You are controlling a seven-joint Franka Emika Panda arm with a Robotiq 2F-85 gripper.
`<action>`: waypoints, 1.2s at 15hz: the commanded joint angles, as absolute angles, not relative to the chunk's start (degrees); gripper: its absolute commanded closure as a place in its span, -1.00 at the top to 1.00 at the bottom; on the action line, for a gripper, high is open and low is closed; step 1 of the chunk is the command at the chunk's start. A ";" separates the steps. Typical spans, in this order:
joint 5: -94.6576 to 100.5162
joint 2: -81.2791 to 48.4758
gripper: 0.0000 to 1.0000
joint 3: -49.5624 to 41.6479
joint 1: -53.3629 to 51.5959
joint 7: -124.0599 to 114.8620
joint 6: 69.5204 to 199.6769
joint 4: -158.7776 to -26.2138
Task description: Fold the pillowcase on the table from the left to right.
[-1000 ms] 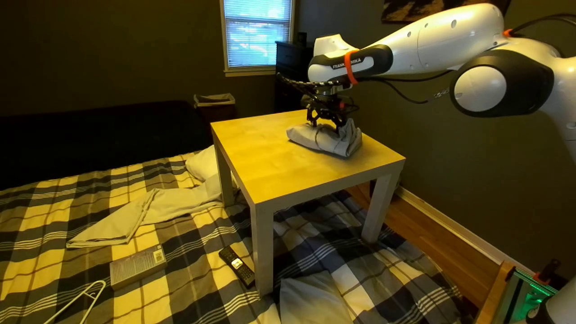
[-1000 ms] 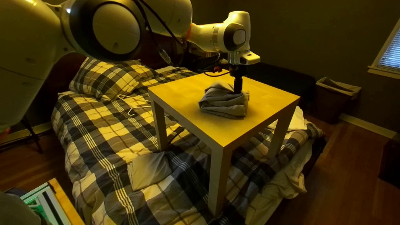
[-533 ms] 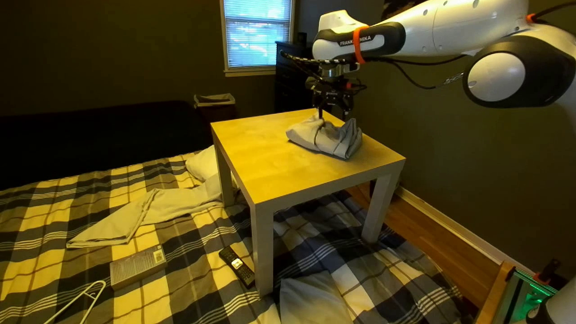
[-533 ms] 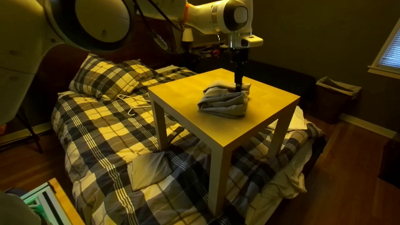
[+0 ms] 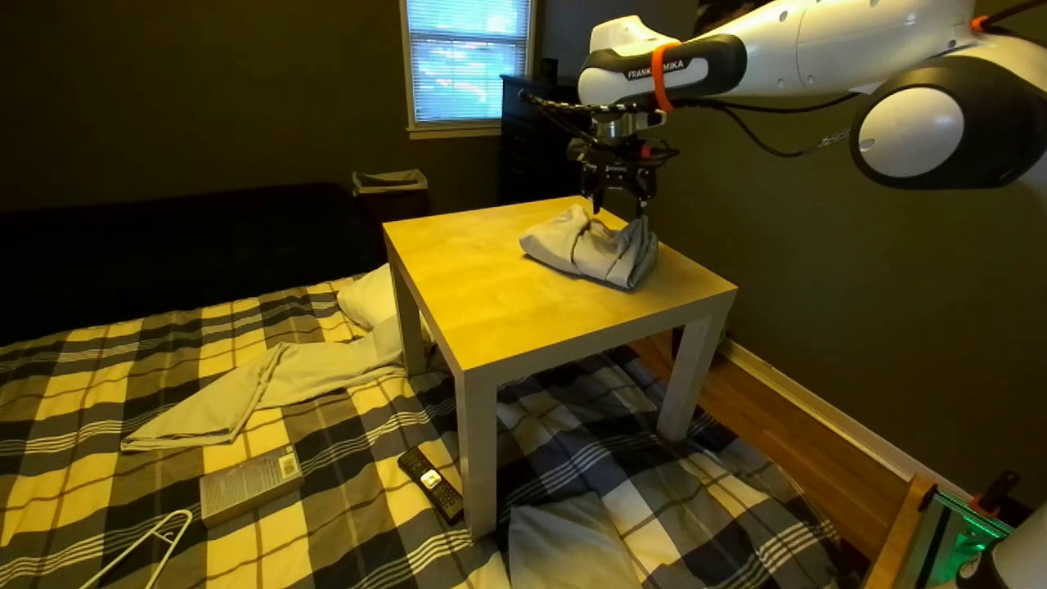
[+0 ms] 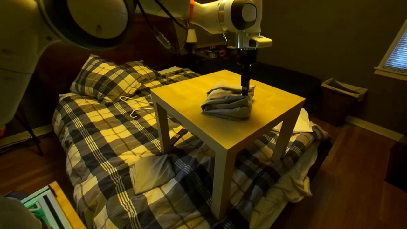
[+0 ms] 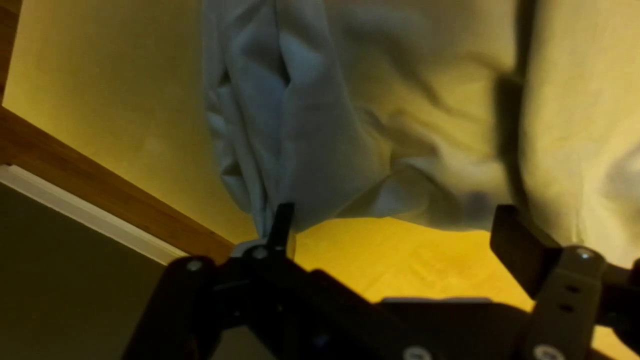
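The grey pillowcase (image 5: pixel 601 255) lies in a folded, crumpled bundle on the yellow-topped table (image 5: pixel 483 311). It also shows in an exterior view (image 6: pixel 227 106) and fills the upper part of the wrist view (image 7: pixel 320 125). A raised fold stands at each end, with a dip between them. My gripper (image 5: pixel 618 210) is open and empty, pointing down just above the bundle's far edge. In the wrist view the gripper (image 7: pixel 392 214) has its fingers (image 7: pixel 282 222) wide apart, with bare tabletop between them. In an exterior view the gripper (image 6: pixel 245 92) overlaps the bundle, so contact cannot be told there.
The table stands on a bed with a plaid cover (image 5: pixel 343 458). A remote (image 5: pixel 431 484), a box (image 5: pixel 250 484), a white hanger (image 5: pixel 147 544) and other pale cloths (image 5: pixel 270 384) lie on the bed. A wall stands close behind the table.
The gripper has risen from the pillowcase, then shifted slightly right in both exterior views. Its fingers no longer sit down in the cloth. The pillowcase stays in place on the table.
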State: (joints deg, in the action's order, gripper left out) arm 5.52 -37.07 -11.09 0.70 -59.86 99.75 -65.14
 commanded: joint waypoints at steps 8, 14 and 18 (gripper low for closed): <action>4.17 -38.44 1.00 -10.25 3.12 -58.29 95.49 -68.59; -0.18 -42.58 1.00 -8.73 6.18 -53.29 102.06 -69.19; -2.41 -43.66 1.00 -8.58 7.30 -49.91 102.59 -68.57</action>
State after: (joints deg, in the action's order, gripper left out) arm -0.26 -42.33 -9.32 6.01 -52.46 100.69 -68.40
